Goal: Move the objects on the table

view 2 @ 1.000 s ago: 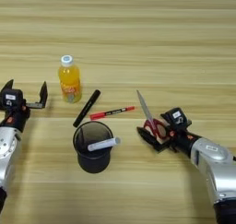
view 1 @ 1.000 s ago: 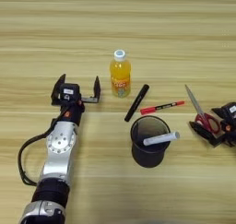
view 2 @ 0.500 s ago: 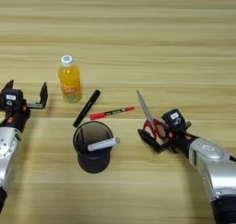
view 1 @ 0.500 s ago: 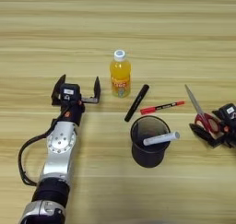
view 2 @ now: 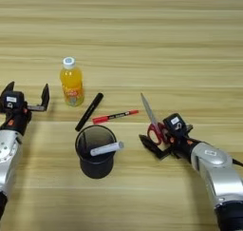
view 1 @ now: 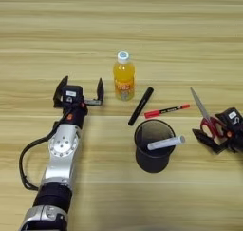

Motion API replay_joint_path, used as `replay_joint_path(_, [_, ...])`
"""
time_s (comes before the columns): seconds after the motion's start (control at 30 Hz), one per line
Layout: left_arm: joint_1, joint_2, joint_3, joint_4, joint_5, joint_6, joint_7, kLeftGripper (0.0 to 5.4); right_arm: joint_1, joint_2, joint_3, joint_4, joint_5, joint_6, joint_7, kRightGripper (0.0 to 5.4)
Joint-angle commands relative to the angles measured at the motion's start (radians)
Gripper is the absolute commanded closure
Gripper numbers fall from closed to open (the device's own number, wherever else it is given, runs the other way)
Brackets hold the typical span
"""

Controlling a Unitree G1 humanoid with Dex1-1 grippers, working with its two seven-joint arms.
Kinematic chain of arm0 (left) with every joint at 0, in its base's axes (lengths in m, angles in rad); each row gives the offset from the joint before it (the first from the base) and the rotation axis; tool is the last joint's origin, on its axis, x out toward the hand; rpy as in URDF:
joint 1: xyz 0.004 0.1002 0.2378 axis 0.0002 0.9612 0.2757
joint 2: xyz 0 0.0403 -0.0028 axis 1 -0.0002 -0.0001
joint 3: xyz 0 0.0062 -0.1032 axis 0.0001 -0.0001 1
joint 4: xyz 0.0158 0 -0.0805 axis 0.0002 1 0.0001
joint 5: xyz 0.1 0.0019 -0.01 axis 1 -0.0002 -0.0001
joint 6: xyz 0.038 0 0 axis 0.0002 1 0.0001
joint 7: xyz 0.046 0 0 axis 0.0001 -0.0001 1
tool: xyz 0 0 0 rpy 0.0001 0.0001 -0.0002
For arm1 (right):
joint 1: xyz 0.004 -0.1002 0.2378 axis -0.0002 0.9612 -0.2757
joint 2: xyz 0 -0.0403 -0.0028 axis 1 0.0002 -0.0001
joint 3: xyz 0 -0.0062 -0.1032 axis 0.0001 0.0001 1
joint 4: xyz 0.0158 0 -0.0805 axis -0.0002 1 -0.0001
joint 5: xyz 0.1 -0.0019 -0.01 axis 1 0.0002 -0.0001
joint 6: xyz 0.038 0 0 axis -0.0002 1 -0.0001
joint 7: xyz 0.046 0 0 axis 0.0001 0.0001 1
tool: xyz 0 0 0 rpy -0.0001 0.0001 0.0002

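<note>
The right gripper (view 2: 159, 140) had moved slightly: it sat at the scissors (view 2: 151, 122), jaws unreadable; left gripper (view 1: 79, 88) gaped empty; grip handles squarely.

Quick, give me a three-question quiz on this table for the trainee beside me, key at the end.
1. True or false: the pale grey marker lies flat on the table.
2. Which hand is at the red-handled scissors: A) left hand, B) right hand?
3. Fill in: the black marker lies between the orange-juice bottle and the thin red ____.

Key:
1. False; it leans in the black cup.
2. B; the left hand is open and empty, left of the bottle.
3. pen.
</note>
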Motion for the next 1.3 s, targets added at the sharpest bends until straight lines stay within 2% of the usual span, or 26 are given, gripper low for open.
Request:
replay_joint_path(0.03, [-0.012,0.000,0.004,0.009,-0.014,0.009,-0.002,0.01,0.024,-0.007,0.022,0.020,-0.026,0.038,-0.005,0.00])
replay_joint_path(0.23, [-0.013,0.001,0.004,0.012,-0.014,0.007,-0.002,0.01,0.030,-0.013,0.032,0.017,-0.028,0.052,0.001,0.00])
replay_joint_path(0.27, [-0.013,0.000,0.004,0.012,-0.013,0.007,-0.001,0.00,0.030,-0.015,0.033,0.017,-0.028,0.054,0.001,0.21])
replay_joint_path(0.73, [-0.013,-0.001,0.003,0.013,-0.013,0.005,-0.001,0.00,0.041,-0.028,0.053,0.007,-0.030,0.060,0.008,1.48])
replay_joint_path(1.3, [-0.016,-0.001,0.004,0.017,-0.013,0.003,-0.001,0.00,0.030,-0.014,0.049,-0.001,-0.028,0.031,-0.012,1.48])
